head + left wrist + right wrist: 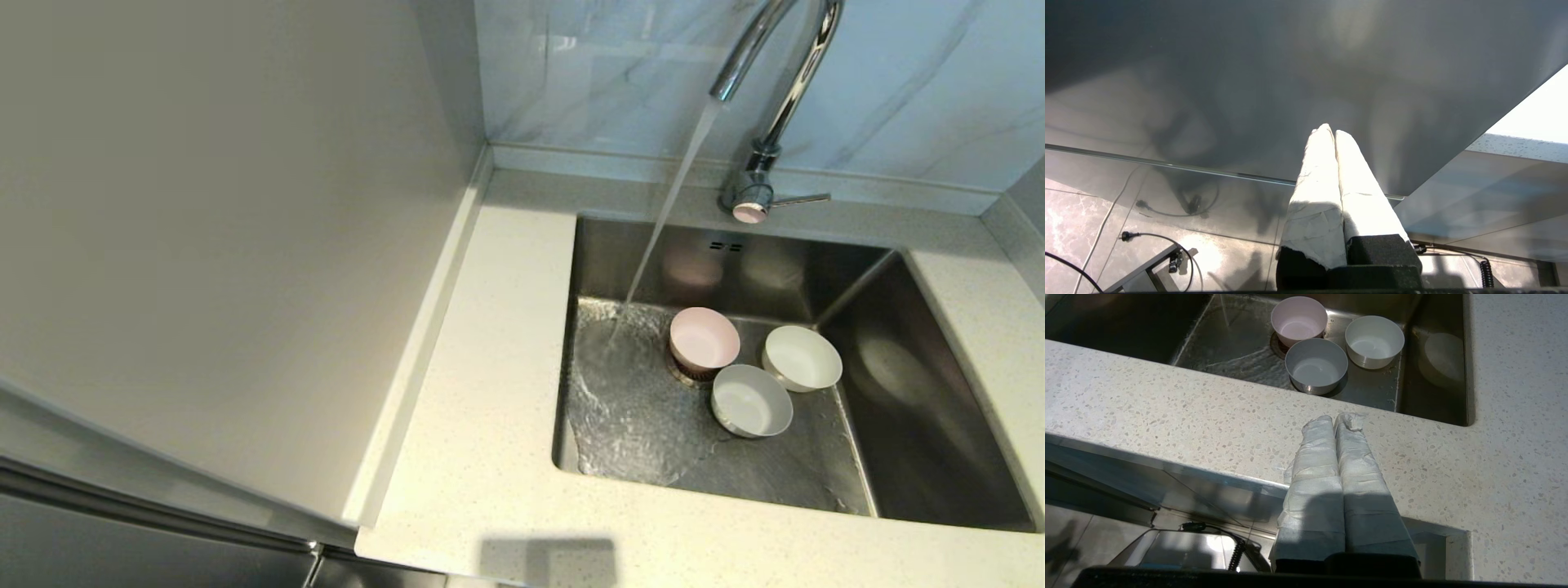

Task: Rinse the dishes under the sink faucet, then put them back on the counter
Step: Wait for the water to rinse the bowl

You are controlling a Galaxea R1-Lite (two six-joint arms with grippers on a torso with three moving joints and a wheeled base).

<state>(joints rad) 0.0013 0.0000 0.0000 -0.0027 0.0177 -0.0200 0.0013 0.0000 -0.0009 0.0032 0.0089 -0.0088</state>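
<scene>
Three bowls stand upright on the floor of the sink [939,392], clustered near its middle. The pink bowl [704,340] sits over the drain, nearest the back wall. The grey-white bowl [751,400] is just in front of it, toward the front rim, and the white bowl [802,358] stands beside both on the right; the three are close together, and contact between them cannot be confirmed. None is on the counter [482,457].

The sink faucet [771,122] is running. Its stream falls at a slant and lands on the sink floor to the left of the pink bowl, clear of all three bowls, and water spreads in a rippled sheet over the left part of the floor.

The right gripper [1337,419] is over the counter's front strip, short of the sink rim and well apart from the bowls. Its cloth-wrapped fingers [1316,465] are pressed together along their length, holding and touching nothing.

The left gripper [1330,131] is parked away from the sink, facing a smooth grey panel [1249,81]. Its wrapped fingers [1316,183] are likewise pressed together, empty.
</scene>
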